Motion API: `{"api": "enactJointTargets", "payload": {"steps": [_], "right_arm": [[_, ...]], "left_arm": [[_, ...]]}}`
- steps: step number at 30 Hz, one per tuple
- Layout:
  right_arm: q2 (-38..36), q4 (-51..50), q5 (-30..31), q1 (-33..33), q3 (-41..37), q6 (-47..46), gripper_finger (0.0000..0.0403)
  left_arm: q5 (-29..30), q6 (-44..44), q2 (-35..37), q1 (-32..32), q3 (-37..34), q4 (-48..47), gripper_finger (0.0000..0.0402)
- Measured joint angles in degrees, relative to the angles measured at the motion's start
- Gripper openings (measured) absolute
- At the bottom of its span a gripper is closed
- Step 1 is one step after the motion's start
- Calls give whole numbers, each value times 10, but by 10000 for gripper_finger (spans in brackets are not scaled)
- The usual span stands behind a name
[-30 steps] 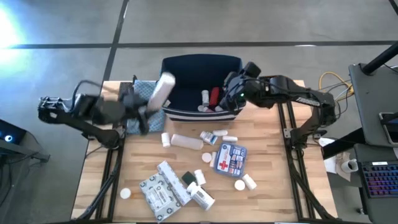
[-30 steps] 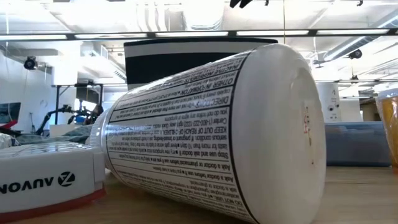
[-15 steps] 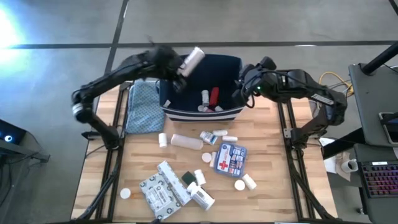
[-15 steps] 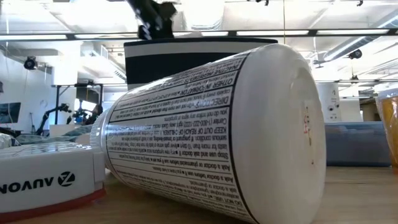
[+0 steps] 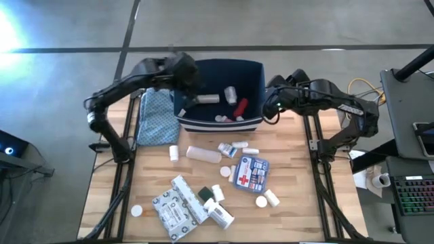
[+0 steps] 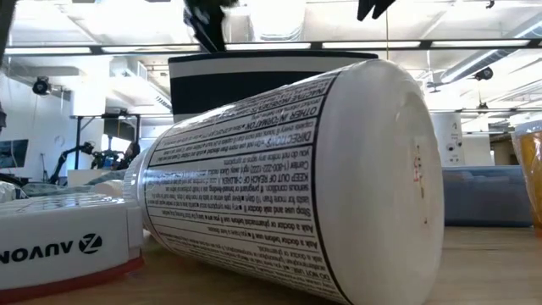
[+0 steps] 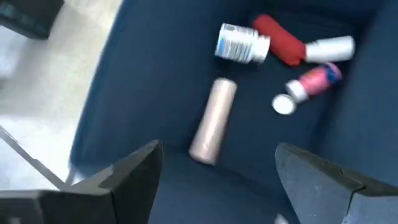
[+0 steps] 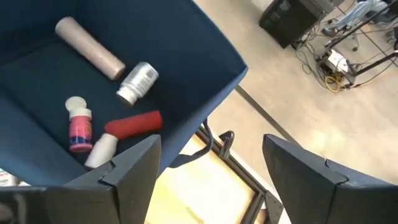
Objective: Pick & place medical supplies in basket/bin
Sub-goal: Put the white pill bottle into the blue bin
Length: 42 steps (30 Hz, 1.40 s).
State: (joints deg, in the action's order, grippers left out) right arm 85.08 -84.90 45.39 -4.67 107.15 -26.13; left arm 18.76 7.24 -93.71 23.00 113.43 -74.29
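The left gripper [image 7: 214, 171] hangs over the left part of the navy bin [image 5: 252, 73], its two dark fingers [image 7: 134, 171] spread wide with nothing between them; below them on the bin floor lies a long pale tube [image 7: 213, 121]. Past the tube lie a silver-capped bottle [image 7: 242, 43], a red bottle [image 7: 280, 38], a white bottle [image 7: 329, 48] and a small pink-labelled bottle [image 7: 310, 86]. The right gripper [image 8: 211, 168] is outside the bin at its right wall, fingers [image 8: 134, 165] likewise well apart and empty, over the table's far right edge. The bin stands at the far middle of the wooden table [image 5: 305, 196], with a blue patterned cloth [image 5: 154, 115] just left of it. Nearer on the table lie the remaining supplies: a white tube [image 5: 203, 154], a blue-white first-aid box [image 5: 251, 173], grey-white printed packets [image 5: 178, 207] and several small white bottles [image 5: 271, 198]. One white printed bottle [image 6: 296, 178] lies on its side close before the low camera.
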Motion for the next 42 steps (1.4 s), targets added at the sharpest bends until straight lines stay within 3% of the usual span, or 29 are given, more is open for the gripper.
{"api": "enactJointTargets", "payload": {"steps": [3, 6, 9, 13, 15, 19, 23, 27, 32, 42], "right_arm": [[1, 4, -2, 0, -23, 0, 276], [1, 22, -5, 0, -50, 2, 274], [1, 49, -17, 0, -72, 15, 270], [2, 109, -36, -5, -93, 44, 266], [2, 139, -52, -8, -102, 54, 265], [2, 151, -60, -9, -107, 42, 265], [2, 148, -60, -9, -109, 28, 267], [0, 148, -60, -10, -109, 28, 263], [0, 148, -60, -10, -109, 27, 260], [0, 147, -59, -10, -109, 28, 259]], "left_arm": [[-19, -52, 55, -31, -10, -69, 292], [-85, -89, 116, -68, -58, -110, 292], [-134, -95, 185, -108, -151, -88, 292], [-137, -136, 274, -137, -316, -28, 292], [-138, -236, 306, -140, -402, -6, 292], [-144, -527, 353, -142, -566, 35, 292], [-154, -728, 392, -185, -709, 190, 293], [-151, -842, 406, -226, -810, 360, 293], [-150, -897, 385, -259, -847, 362, 293], [-90, -899, 350, -272, -801, 256, 293]]}}
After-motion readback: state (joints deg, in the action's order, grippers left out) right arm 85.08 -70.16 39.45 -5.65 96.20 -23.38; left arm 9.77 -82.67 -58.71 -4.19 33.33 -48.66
